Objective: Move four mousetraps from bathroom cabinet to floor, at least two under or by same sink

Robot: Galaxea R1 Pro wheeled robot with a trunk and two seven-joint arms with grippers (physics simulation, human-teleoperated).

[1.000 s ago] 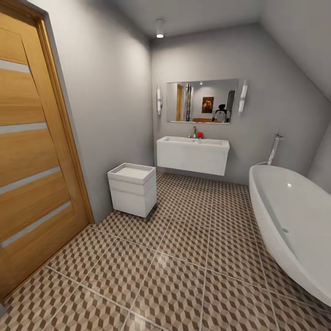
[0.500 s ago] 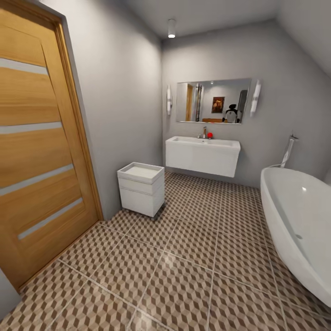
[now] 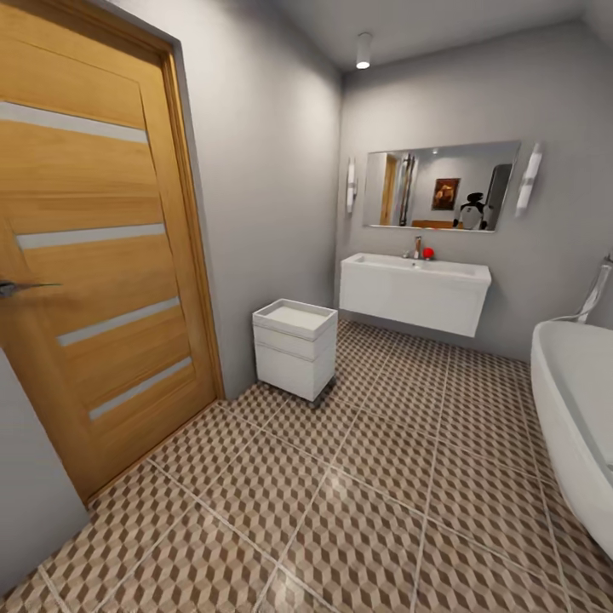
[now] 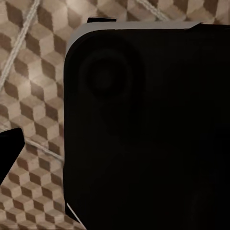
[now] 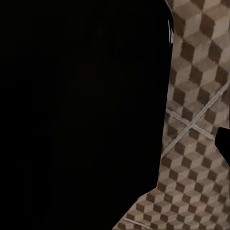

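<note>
The mousetraps and the orange-brown cabinet are out of view. The bathroom floor (image 3: 366, 477), tiled in a brown, beige and white cube pattern, spreads ahead of me. The white wall-hung bathroom sink (image 3: 415, 294) hangs on the far wall, with a metal tap (image 3: 416, 247) and a small red object (image 3: 428, 253) on top. In the left wrist view a dark finger tip (image 4: 8, 151) sits over the floor (image 4: 33, 72) beside my black body (image 4: 148, 129). The right wrist view has a dark tip (image 5: 223, 141) over tiles (image 5: 196, 96).
A wooden door (image 3: 94, 255) with a lever handle (image 3: 21, 288) stands close on the left. The small white tray-topped drawer unit (image 3: 295, 347) sits by the left wall. The white bathtub (image 3: 579, 409) fills the right side. A mirror (image 3: 438, 186) hangs above the sink.
The camera has turned left: sink, drawer unit and bathtub have slid rightward in the picture, and more of the door, with its handle, has come in.
</note>
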